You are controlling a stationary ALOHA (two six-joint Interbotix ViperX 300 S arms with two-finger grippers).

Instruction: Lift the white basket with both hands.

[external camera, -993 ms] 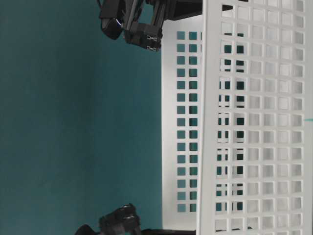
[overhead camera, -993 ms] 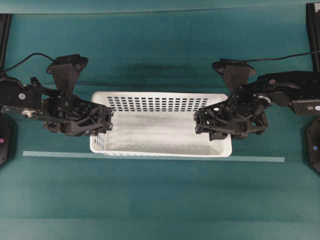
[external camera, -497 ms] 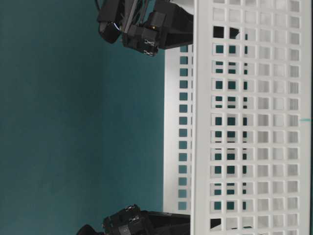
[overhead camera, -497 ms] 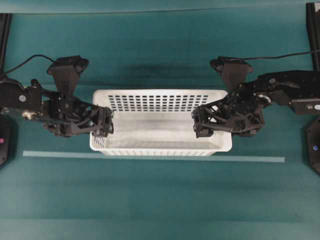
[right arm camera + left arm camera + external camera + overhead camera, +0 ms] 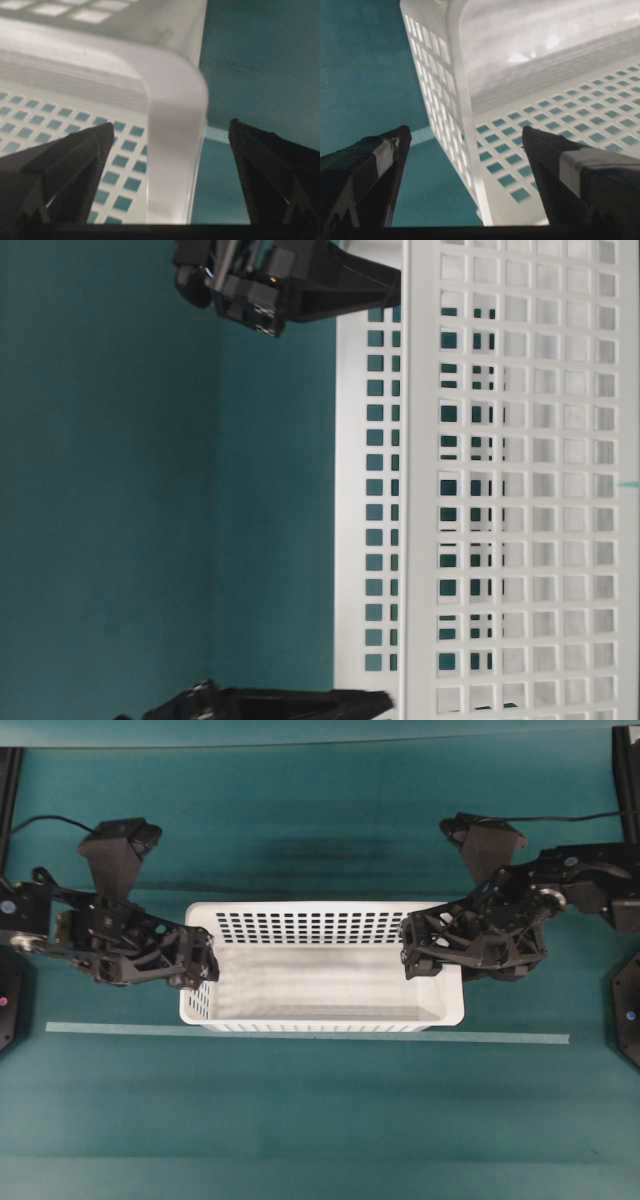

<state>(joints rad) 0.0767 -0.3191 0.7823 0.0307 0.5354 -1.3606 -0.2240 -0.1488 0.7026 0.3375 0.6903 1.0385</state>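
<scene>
Resting on the teal table (image 5: 320,1120), white basket (image 5: 320,1015) near the middle, long sides running left to right, just behind a pale tape line (image 5: 500,1039) on the cloth. Floor solid, walls pierced with rows of small slots.

At the basket's left short end: left tool (image 5: 203,960), reaching in from the left, fingers spread wide. From the left wrist view, one finger (image 5: 367,175) outside the end wall over the teal cloth, the other finger (image 5: 570,175) inside over the slotted wall, rounded rim between them with clear gaps on both sides; no contact seen. Black wedge-shaped camera block (image 5: 115,850) standing behind the left wrist, farther from the tape than the basket.

At the basket's right short end: right tool (image 5: 420,948), coming in from the right, equally wide. From the right wrist view, one finger (image 5: 70,165) on the basket's inner side, the other (image 5: 270,165) on the outer side above the cloth, rim corner centred between them and untouched.

From table level, both tools poised at the top edge of the basket's end walls, basket bottom flat on the table.

Beyond the right end of the basket, at the table's edge, a flat black hexagonal plate (image 5: 628,1010) with a small coloured dot.
</scene>
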